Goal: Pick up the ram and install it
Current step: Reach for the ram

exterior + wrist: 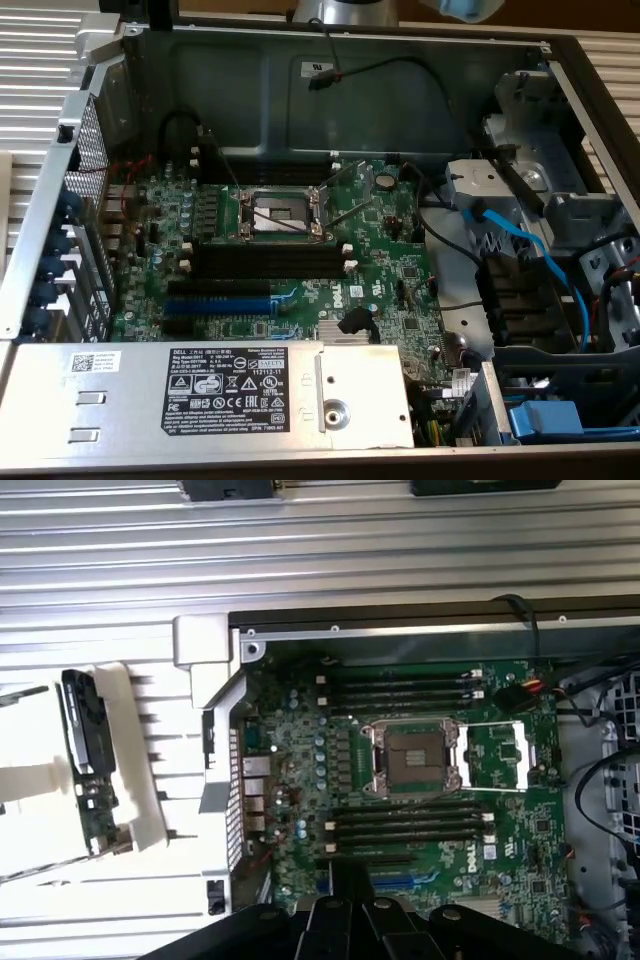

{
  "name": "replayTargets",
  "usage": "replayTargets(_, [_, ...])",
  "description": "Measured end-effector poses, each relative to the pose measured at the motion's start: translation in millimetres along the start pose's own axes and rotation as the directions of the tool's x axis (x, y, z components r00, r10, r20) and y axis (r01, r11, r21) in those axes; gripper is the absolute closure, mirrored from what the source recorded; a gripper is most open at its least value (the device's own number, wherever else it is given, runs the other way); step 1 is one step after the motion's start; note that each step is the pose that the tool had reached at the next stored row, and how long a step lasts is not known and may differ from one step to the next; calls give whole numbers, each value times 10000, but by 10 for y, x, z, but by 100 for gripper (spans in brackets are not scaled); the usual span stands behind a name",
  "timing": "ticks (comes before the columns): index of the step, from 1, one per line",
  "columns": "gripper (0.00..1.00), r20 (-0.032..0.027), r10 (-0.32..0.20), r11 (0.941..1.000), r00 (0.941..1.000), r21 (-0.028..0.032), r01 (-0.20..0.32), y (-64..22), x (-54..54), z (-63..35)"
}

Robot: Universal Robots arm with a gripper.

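Power supply (130, 395), motherboard (400, 268), open case (430, 105) on ribbed metal surface (320, 550), ram (92, 780) alongside

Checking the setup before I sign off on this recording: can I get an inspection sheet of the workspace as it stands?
Surface: ribbed metal table carrying an open computer case.
Job's things: what looks like the memory stick stands in a white holder beside the case; black memory slots unfilled.
Clutter: black parts on the table beyond the case.
Grippers: gripper above the motherboard, apart from the stick.
Cables: blue cable and black cable inside the case.
Surroundings: nothing seen.
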State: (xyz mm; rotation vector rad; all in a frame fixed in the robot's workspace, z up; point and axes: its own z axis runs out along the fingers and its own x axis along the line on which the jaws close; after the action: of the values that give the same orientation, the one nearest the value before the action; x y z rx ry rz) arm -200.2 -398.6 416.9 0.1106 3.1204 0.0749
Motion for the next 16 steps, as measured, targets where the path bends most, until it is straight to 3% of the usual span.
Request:
replayTargets(5, [90, 2, 0, 10000, 10000, 31, 0, -16, 226, -5])
replayTargets(12, [90, 20, -7, 9996, 10000, 297, 6, -39, 544, 1])
replayTargets(16, [90, 24, -8, 9994, 10000, 340, 7, -53, 728, 26])
